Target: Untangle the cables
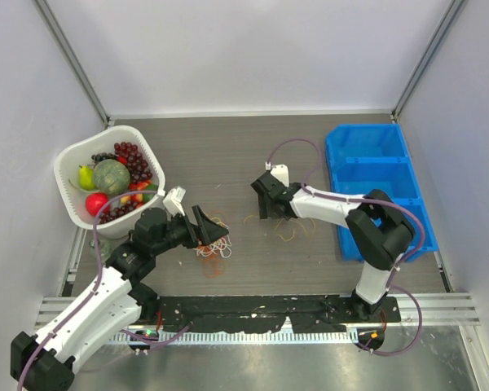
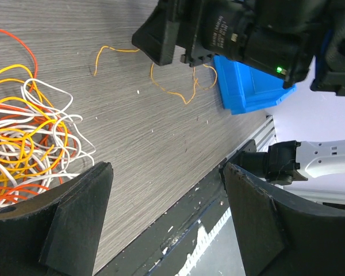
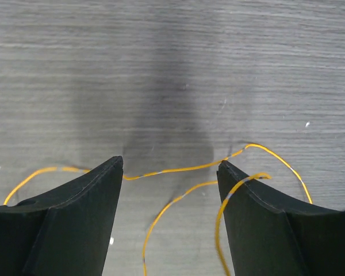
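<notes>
Left claw (image 2: 167, 172) apart, beside 1 cable tangle (image 2: 29, 132) | right claw (image 3: 169, 167) apart, over loose orange strands (image 3: 178, 169), count unclear

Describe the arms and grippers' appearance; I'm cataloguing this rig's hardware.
Both the left arm and right arm have white shells, black joints and a purple cable looping alongside. The left gripper and right gripper are black with wedge-shaped fingers. A green light glows behind the right gripper.
</notes>
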You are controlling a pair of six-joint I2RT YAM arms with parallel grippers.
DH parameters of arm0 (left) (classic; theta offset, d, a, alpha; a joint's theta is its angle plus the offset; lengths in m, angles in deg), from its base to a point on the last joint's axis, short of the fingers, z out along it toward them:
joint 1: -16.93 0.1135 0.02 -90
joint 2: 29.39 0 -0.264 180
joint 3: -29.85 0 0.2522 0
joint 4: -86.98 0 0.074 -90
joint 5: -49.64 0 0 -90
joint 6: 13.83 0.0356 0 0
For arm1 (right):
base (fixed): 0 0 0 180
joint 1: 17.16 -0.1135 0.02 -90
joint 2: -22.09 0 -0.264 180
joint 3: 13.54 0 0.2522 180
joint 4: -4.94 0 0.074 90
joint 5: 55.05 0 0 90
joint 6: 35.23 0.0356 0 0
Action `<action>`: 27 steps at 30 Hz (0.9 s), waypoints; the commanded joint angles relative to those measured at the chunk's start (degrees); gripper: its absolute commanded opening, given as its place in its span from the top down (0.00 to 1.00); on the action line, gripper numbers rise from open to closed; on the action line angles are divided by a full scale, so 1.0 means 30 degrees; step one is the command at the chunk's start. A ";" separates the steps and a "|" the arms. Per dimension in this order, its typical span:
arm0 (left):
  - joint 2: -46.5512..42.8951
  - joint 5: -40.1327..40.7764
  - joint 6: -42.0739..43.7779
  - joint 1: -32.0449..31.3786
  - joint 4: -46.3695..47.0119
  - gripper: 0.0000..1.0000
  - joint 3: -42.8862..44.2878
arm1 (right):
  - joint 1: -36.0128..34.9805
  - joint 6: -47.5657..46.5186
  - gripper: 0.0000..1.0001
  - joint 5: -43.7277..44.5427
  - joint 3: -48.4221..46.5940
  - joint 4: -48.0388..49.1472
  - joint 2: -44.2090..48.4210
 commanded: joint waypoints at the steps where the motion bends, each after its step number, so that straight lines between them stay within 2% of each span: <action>1: -0.0398 -0.0028 0.0312 0.0051 -0.0159 0.17 -0.0040 | 0.0073 0.1019 0.29 0.2307 -0.1611 -0.0565 -0.1415; 4: -0.0633 0.0030 0.0370 0.0052 -0.0276 0.17 -0.0099 | 0.0073 0.1078 0.33 0.2631 -0.1644 -0.0216 -0.1886; 6: -0.0721 0.0089 0.0370 0.0052 -0.0423 0.17 -0.0128 | 0.0073 0.1195 0.43 0.2486 -0.1497 -0.0039 -0.1974; 7: -0.0780 0.0089 0.0341 0.0080 -0.0452 0.17 -0.0186 | 0.0073 0.1224 0.55 0.2195 -0.1439 -0.0038 -0.2003; 8: -0.0838 0.0089 0.0341 0.0052 -0.0482 0.17 -0.0187 | 0.0073 0.1195 0.61 0.2134 -0.1293 0.0049 -0.1975; 9: -0.0897 0.0089 0.0370 0.0051 -0.0482 0.17 -0.0187 | 0.0044 0.1224 0.78 0.2046 -0.1146 0.0050 -0.1800; 11: -0.0897 0.0118 0.0458 0.0080 -0.0511 0.17 -0.0158 | 0.0072 0.1137 0.95 0.2104 -0.0678 0.0196 -0.1304; 12: -0.0897 0.0205 0.0516 0.0052 -0.0569 0.17 -0.0099 | 0.0073 0.0904 0.99 0.2104 -0.0473 0.0138 -0.0982; 16: -0.0722 0.0148 0.0839 0.0052 -0.0775 0.17 0.0106 | 0.0072 0.0844 0.99 0.2951 0.0900 -0.0418 0.2851; 18: -0.0692 0.0293 0.0956 0.0051 -0.0688 0.17 0.0077 | 0.0131 0.0873 0.99 0.4297 0.1488 -0.1029 0.6649; 20: -0.0518 0.0353 0.1044 0.0051 -0.0542 0.17 0.0106 | 0.0539 0.1541 0.99 0.5965 0.1638 -0.2319 0.9199; 24: 0.0243 0.0090 0.1074 0.0051 0.0336 0.17 0.0281 | 0.3230 0.3653 0.99 0.7813 0.1989 -0.4925 1.3482; 27: 0.0888 -0.0145 0.1103 0.0052 0.0689 0.17 0.0574 | 0.6241 0.4387 1.00 0.8140 0.2340 -0.6390 1.4373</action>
